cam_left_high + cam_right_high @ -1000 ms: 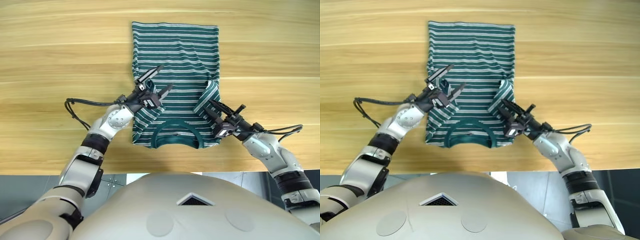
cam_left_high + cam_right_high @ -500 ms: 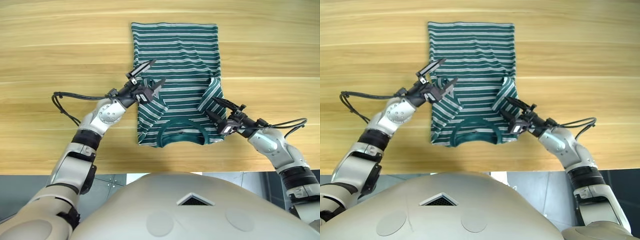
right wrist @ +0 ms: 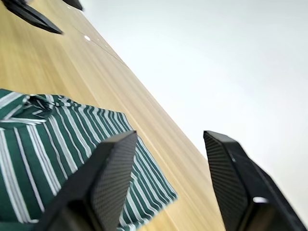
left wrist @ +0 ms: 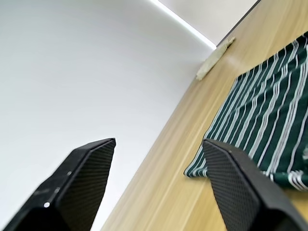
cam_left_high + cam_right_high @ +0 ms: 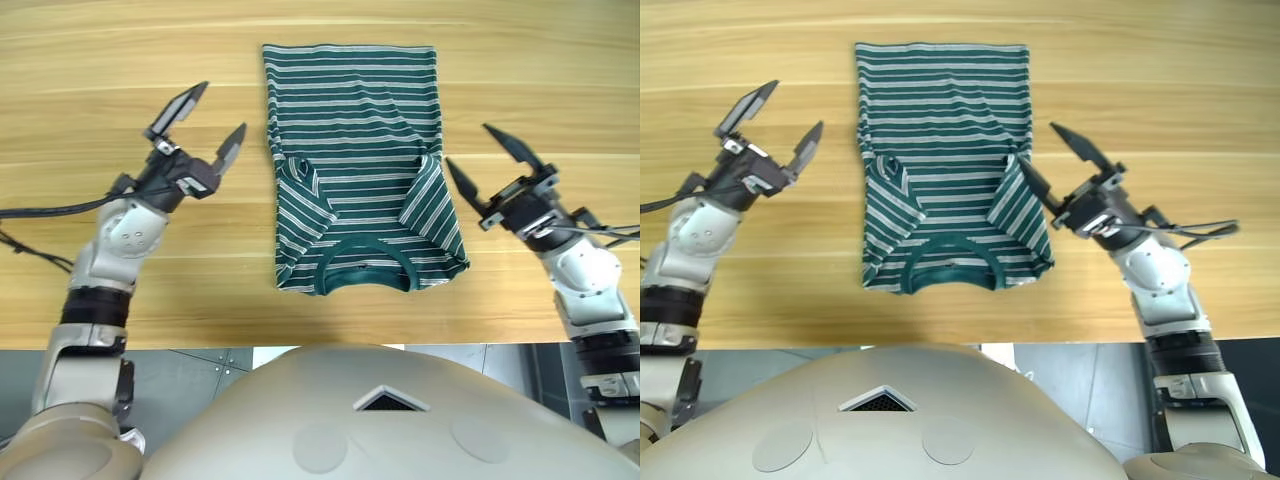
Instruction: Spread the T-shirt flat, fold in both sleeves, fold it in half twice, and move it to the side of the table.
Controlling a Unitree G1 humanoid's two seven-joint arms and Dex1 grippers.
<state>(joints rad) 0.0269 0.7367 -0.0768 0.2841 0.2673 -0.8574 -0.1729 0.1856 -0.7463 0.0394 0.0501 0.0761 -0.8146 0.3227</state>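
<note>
Left gripper [image 5: 215,112]: jaws wide apart, holding nothing, above bare table [image 5: 100,60] and well off to the left of the cloth. A second ago it sat over the left sleeve fold with jaws apart; since then it has pulled out and away to the left.

T-shirt [image 5: 355,130] lies flat on the table between the two sets of jaws, touching neither, collar [image 5: 365,262] on the side nearest the robot. Left sleeve [image 5: 305,195] is folded in over the body and right sleeve [image 5: 430,200] is folded in as well. A second ago the right sleeve was bunched at the right jaws; now it lies flatter. The collar end has shifted slightly to the right compared with a second ago.

Right gripper [image 5: 470,146]: jaws apart, nothing in them, just right of the right sleeve edge and clear of the cloth. Earlier it was down on the right sleeve fold; it has let go and backed off to the right. The right wrist view has the striped cloth lying beyond its jaws.
</note>
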